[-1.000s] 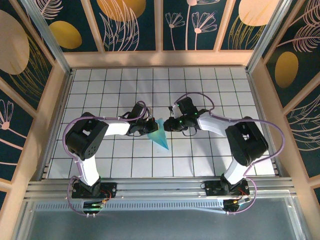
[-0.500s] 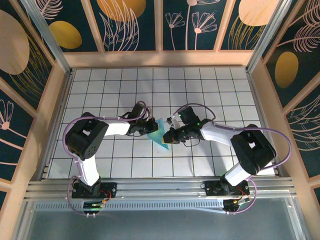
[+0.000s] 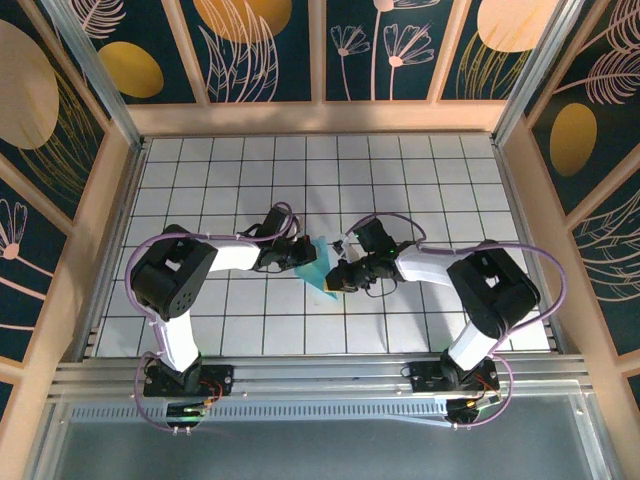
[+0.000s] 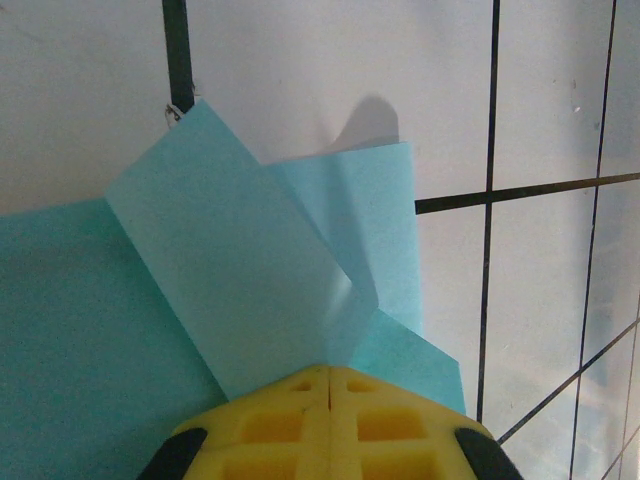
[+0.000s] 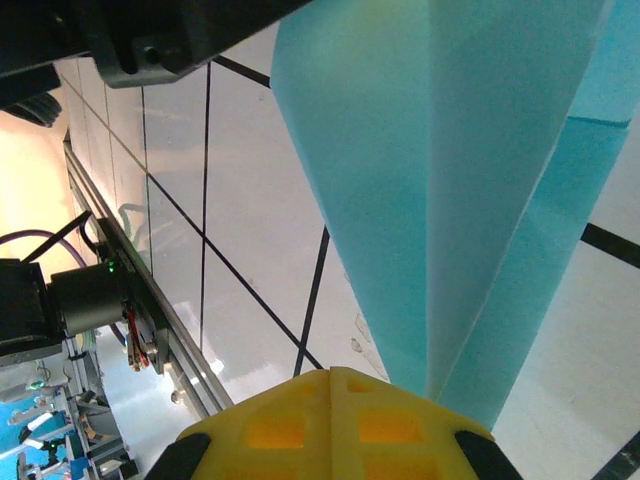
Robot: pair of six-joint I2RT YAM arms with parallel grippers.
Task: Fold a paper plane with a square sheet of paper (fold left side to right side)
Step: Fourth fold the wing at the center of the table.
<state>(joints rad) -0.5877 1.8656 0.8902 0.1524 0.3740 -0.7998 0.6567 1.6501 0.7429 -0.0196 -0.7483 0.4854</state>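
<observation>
The paper plane (image 3: 319,267) lies at the middle of the tiled table (image 3: 430,170), nose pointing near. The left gripper (image 3: 299,256), its arm reaching low from the left, pinches a raised flap (pads pressed together). The right gripper (image 3: 339,279), reaching from the right, is closed at the near tip.

closed pincer (image 5: 330,375) at paper plane (image 5: 430,180) tip
</observation>
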